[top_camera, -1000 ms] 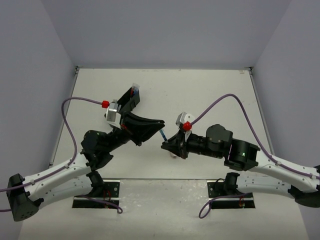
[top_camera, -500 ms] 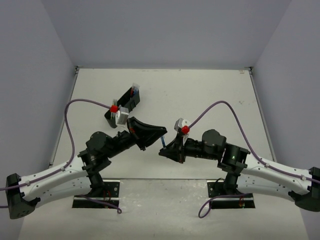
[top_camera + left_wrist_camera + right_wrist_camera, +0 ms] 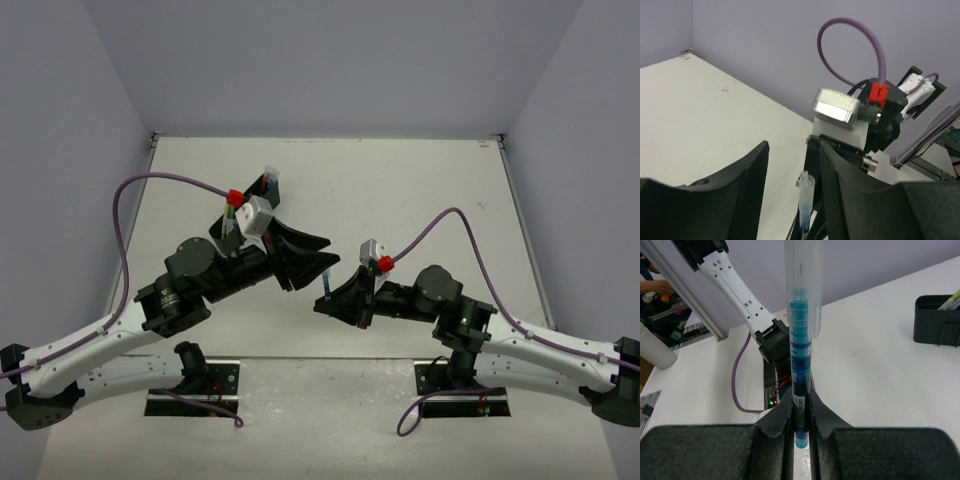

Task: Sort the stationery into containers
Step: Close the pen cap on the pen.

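1. Where things are: the blue pen (image 3: pixel 800 340) is up in the air btwn the two arms, well off the table (image 3: pixel 420 180). The organiser tray (image 3: pixel 270 196) sits on the L side, partly hidden behind the L arm's wrist.
2. Grippers: the right gripper (image 3: pixel 799 415) is clenched on the pen's lower end, w/ a pad tight on each side. The left gripper (image 3: pixel 326 254) is released, jaws apart w/ nothing in them. From its own cam the pen shows thru the gap.
3. Step in hand, as I read it: a mid-air handover, R to L, since the tray is on L's side. Can't tell if the pen is already in btwn L's pads or just beyond them.
4. Doing it well:
   - R should hold firm and steady while L slides on.
   - L wants the pen centred in the gap, pads on the barrel below the clear cap (image 3: pixel 801 270), not on the cap itself, which could slip or pull off.
   - L should close fully first, and only then should R let go. Both loose at once = pen drops.
5. Also watch the fingertips. The two grippers are v. close and could knock each other.
6. Pointing: the pen's long axis stands up steeply out of R's fingers, across the way they point. The capped end points away from R, toward L's jaws, and the bare blue end sits down in R's grip. From above it looks steep, near upright, leaning a bit to the far side.
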Robot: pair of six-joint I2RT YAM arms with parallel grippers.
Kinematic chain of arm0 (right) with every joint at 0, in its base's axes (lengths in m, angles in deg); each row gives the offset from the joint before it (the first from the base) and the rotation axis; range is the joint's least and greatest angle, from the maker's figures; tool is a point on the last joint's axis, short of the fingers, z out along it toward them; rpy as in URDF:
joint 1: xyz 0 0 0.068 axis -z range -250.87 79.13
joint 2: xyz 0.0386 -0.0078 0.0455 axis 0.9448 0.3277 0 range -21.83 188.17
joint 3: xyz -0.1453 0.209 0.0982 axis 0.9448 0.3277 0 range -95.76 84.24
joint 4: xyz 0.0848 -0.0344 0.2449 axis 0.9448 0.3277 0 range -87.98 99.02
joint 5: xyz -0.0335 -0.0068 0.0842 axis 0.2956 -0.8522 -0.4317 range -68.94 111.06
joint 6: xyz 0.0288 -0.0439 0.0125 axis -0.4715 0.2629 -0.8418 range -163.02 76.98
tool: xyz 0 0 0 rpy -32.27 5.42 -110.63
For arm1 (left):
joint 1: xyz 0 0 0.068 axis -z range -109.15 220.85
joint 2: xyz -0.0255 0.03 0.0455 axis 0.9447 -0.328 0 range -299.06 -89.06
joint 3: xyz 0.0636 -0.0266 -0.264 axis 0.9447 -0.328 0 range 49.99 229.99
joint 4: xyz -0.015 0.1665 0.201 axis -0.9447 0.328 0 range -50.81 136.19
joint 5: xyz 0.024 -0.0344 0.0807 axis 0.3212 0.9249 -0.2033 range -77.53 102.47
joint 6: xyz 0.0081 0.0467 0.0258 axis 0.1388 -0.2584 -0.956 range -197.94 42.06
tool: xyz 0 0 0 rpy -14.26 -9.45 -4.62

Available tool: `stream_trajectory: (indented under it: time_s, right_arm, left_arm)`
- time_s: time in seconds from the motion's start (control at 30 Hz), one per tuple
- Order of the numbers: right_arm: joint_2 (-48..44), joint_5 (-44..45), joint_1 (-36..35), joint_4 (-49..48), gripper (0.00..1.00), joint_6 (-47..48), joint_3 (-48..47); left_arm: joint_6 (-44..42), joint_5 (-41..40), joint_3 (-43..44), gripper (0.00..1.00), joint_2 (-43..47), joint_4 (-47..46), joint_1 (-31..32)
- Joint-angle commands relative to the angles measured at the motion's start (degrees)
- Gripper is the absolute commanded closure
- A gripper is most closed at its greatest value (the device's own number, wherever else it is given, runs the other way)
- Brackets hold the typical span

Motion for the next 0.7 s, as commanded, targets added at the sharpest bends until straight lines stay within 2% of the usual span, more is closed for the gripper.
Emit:
stream_trajectory:
  time_s: [0.0,0.07,0.33,0.4,0.43,0.5,0.67]
  right_arm:
    - [-0.14,-0.69,-0.03,-3.30,1.00,0.24,1.43]
    - [-0.49,-0.18,-0.03,-3.26,1.00,0.24,1.64]
    - [-3.26,1.67,-0.03,-1.86,1.00,1.06,1.14]
    - [-3.75,1.79,-0.03,-1.54,1.00,1.38,1.03]
    - [-3.91,1.86,-0.03,-1.30,1.00,1.46,0.95]
    - [-4.08,2.04,-0.03,-1.05,1.00,1.54,0.54]
    - [-4.08,2.64,-0.03,-0.19,1.00,1.72,-0.33]
  left_arm:
    - [-3.11,2.07,3.61,0.54,-0.39,1.35,0.16]
    - [-3.26,3.91,3.75,0.58,-0.35,1.32,0.16]
    - [-3.85,7.20,1.02,0.58,1.03,4.33,0.16]
    - [-3.95,8.95,0.12,0.65,1.53,4.00,0.16]
    - [-3.88,9.44,-0.28,0.65,1.46,3.83,0.16]
    - [-3.55,9.76,-1.27,0.75,1.38,3.45,0.16]
    - [-3.03,12.62,-2.84,0.85,0.71,0.12,0.16]
